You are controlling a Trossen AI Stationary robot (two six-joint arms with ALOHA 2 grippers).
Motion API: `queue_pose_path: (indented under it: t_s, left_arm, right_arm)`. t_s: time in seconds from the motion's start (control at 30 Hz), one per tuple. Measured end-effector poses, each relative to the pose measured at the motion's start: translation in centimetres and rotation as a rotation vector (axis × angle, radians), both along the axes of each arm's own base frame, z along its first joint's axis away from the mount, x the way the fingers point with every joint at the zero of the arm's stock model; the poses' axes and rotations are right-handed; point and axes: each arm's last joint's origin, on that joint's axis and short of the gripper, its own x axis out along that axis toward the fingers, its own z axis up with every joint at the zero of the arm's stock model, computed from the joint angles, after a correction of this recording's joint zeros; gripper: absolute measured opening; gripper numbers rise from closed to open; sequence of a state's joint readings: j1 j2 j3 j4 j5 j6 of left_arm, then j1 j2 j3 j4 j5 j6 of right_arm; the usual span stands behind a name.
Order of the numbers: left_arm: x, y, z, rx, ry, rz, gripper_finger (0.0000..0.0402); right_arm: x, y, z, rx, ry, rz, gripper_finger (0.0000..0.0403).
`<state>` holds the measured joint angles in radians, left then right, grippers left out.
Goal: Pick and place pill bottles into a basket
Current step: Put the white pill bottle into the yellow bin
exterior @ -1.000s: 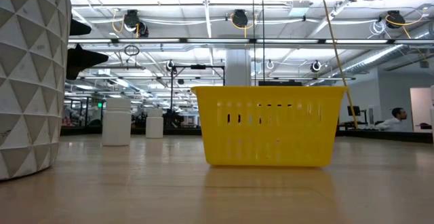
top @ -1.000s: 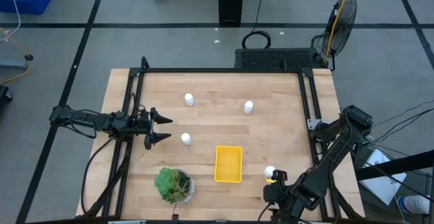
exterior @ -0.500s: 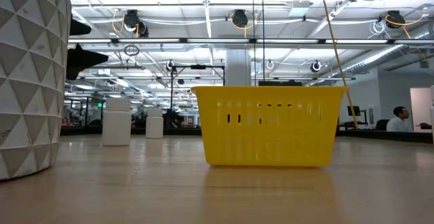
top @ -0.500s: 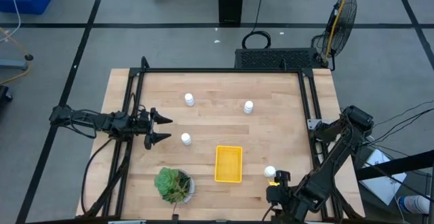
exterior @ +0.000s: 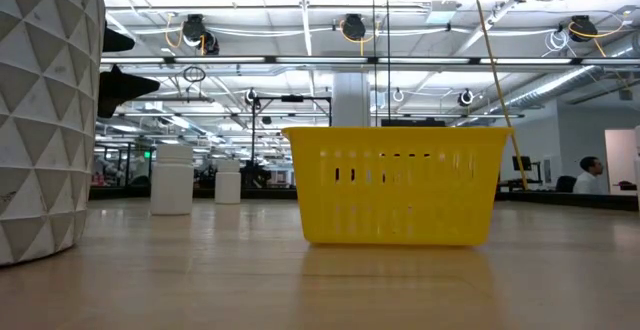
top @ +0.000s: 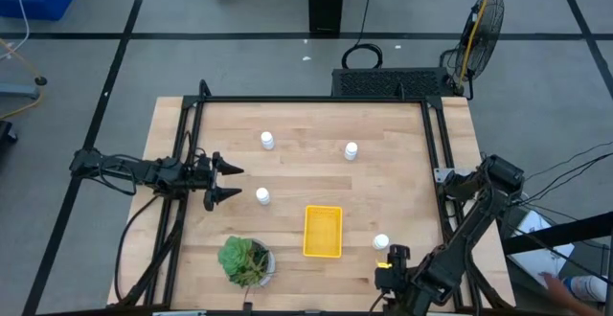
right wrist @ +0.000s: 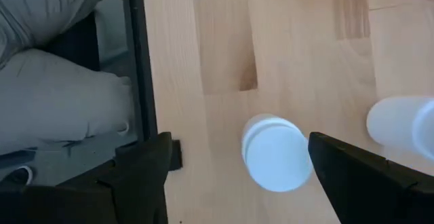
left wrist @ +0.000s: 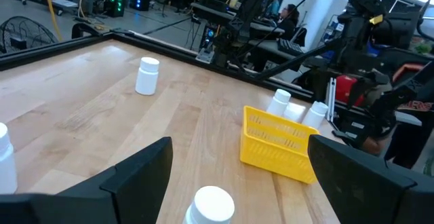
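Right end effector [top: 386,262] sat low at the near right corner of the bench [top: 297,172], fingers spread wide, pointed down at the bench top. Right wrist view showed a capped bottle [right wrist: 274,153] between the two fingers, touching neither, with a second bottle [right wrist: 400,127] just beside it toward the frame edge. High view put one bottle [top: 381,243] just beyond that end effector, between it and the basket [top: 323,231]. Right arm was folded back along the right bench rail, elbow out past the edge.

Left end effector [top: 222,181] hung at the left side of the bench, arm stretched in level from outside the left rail, fingers spread, aimed across the bench. Bottle [top: 262,196] stood just ahead of its tips, seen as a cap [left wrist: 213,204] between the fingers in the left wrist view, not touched.

Two more bottles stood upright at the far half: one [top: 267,141] left of centre, one [top: 351,150] right of centre, well apart. Basket stood near the front middle, plant [top: 245,260] to its left near the front edge. Low view showed no bottle above the basket rim.

No readable labels or writing on the bottles or basket.
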<state>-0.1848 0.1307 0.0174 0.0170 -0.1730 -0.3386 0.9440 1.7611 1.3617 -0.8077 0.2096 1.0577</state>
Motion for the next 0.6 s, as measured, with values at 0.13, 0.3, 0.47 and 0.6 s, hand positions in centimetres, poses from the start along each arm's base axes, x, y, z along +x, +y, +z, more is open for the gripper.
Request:
queue_pose_path:
  t_s: [0.13, 0.3, 0.47, 0.6]
  left_arm:
    - [0.0, 0.0, 0.0, -0.001, 0.0, 0.0, 0.0347]
    - [0.0, -0.02, 0.0, 0.0, 0.0, -0.007, 0.0347]
    - [0.0, -0.03, 0.0, 0.002, 0.0, -0.01, 0.0347]
    - [0.0, -0.08, -0.02, 0.0, 0.001, -0.026, 0.0347]
  right_arm:
    - [-0.11, -0.25, 0.09, -0.031, -0.009, -0.003, 0.0338]
    - [-0.17, -0.5, 0.06, -0.066, -0.02, -0.023, 0.0338]
    - [-0.08, -0.6, 0.1, -0.097, -0.057, -0.029, 0.0338]
    - [-0.07, -0.61, 0.11, -0.1, -0.061, -0.03, 0.0338]
